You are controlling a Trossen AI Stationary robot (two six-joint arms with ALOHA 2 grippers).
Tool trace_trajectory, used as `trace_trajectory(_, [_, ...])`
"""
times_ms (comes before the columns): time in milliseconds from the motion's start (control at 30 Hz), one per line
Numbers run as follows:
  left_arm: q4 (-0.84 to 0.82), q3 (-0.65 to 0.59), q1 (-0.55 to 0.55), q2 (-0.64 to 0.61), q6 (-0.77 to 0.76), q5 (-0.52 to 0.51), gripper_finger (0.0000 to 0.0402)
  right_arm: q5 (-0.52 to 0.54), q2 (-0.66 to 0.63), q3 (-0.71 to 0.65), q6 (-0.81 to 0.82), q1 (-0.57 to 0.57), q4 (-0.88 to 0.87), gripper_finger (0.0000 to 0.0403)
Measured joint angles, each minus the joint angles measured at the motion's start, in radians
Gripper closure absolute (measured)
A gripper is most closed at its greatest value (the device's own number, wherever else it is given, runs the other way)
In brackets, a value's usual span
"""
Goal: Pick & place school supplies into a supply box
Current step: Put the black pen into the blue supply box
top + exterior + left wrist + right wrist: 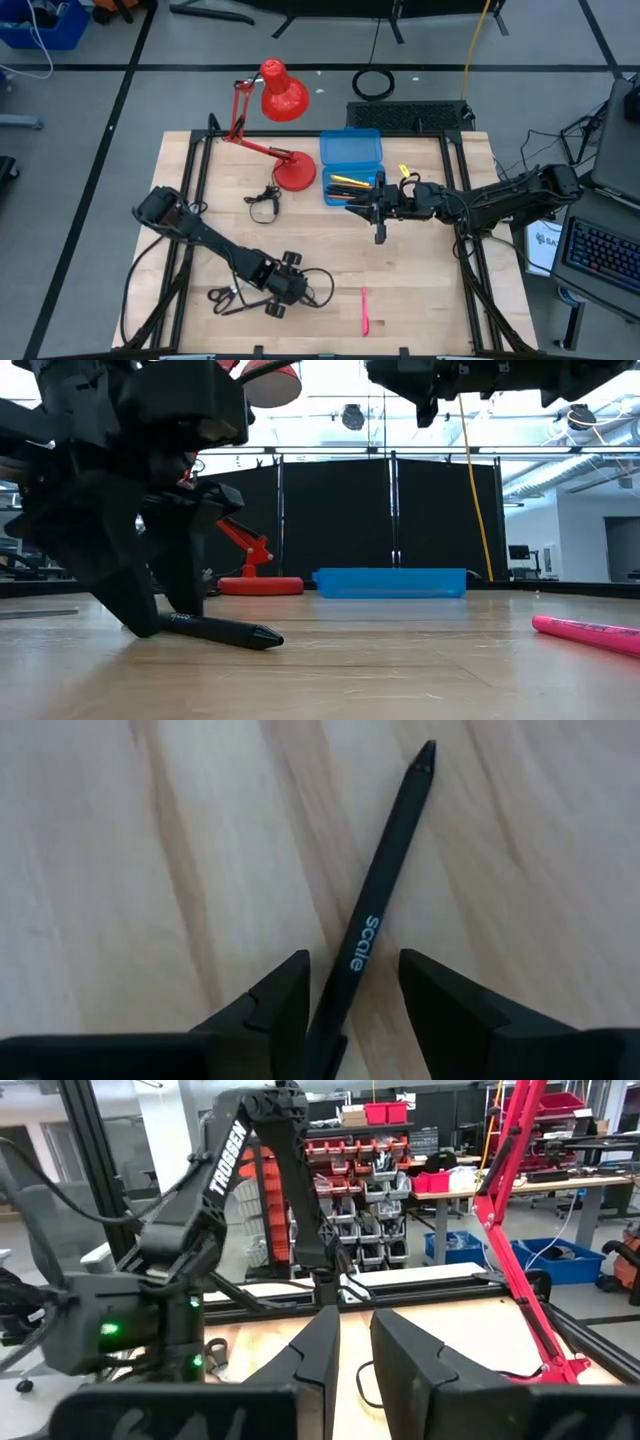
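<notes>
Black pen (375, 910) lies flat on the wooden tabletop (420, 290), near its front edge, its barrel running between the two fingers of my left claw (350, 990). The fingers (275, 1005) are spread either side of the barrel and, as I read the left wrist view, not yet pressed on it; the low view shows this claw down at the tabletop with the pen's tip poking out beside it. I judge the step in hand to be the grasp of this pen.

Blue supply box (351, 168) sits open at the back of the tabletop, well apart from the pen, just beside the red desk lamp (275, 120). Yellow and orange items already lie inside it, so I take the task as partly done. Left out: the pink pen (365, 311) near the front edge, the scissors (224, 297) just beside the left arm, and this black pen.

Right claw (379, 222) hangs above the tabletop just in front of the box, fingers parted by a narrow gap and holding nothing. A small black wire loop (263, 201) rests beside the lamp base.
</notes>
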Motion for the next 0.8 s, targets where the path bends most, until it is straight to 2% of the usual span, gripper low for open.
trace_trajectory(367, [-0.063, 0.069, 0.000, 0.067, 0.044, 0.006, 0.0271, 0.000, 0.000, 0.000, 0.000, 0.000, -0.001, 0.0353])
trace_trajectory(533, [-0.060, 0.069, 0.000, 0.066, 0.053, 0.009, 0.0313, 0.000, 0.000, 0.000, 0.000, 0.000, -0.001, 0.0353])
trace_trajectory(700, [-0.038, 0.067, 0.001, 0.067, 0.057, 0.001, 0.0375, 0.000, 0.000, 0.000, 0.000, 0.000, -0.002, 0.0353])
trace_trajectory(800, [-0.019, 0.067, 0.002, 0.067, 0.073, -0.003, 0.0385, 0.000, 0.000, 0.000, 0.000, 0.000, -0.002, 0.0353])
